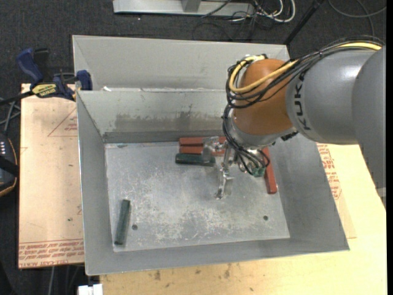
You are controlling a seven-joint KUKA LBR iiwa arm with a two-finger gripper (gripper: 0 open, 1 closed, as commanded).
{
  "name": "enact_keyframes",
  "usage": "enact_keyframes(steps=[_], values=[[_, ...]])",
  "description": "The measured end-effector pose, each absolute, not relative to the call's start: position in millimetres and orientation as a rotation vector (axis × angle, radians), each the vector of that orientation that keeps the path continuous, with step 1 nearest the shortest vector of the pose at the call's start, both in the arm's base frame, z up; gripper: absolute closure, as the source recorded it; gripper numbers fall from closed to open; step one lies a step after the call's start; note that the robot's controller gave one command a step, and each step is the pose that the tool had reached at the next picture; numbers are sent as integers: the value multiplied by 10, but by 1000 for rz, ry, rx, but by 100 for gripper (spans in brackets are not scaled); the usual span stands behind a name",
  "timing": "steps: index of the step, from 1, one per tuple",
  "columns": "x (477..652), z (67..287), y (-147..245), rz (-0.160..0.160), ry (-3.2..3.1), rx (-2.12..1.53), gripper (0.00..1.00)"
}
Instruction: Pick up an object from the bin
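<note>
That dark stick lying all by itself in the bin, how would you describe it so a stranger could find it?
Look into the grey metal bin and go to the lower-left corner of its floor. There a slim dark green stick lies alone. The other pieces, a reddish-brown block, a second green piece and a red stick, cluster near the pincer.

The only legible lettering is the brand name KUKA, printed in black on the grey arm [331, 97].

bin [184, 217]: grey | stick [122, 222]: dark green | block [190, 144]: red-brown | bar [191, 159]: dark green | strip [271, 182]: orange-red | wrist cover [261, 97]: orange
</note>
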State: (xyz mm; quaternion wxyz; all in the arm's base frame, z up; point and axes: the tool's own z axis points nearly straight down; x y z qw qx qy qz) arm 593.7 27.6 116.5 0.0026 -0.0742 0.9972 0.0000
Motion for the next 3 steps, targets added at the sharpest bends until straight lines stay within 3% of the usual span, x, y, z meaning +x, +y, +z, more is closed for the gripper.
enact_keyframes(steps=[1, 2, 3], values=[[6060, 998, 677, 1, 3130, -218, 0], [6523, 758, 93, -1, 3117, -311, 100], [6523, 758, 94, -1, 3117, -311, 100]])
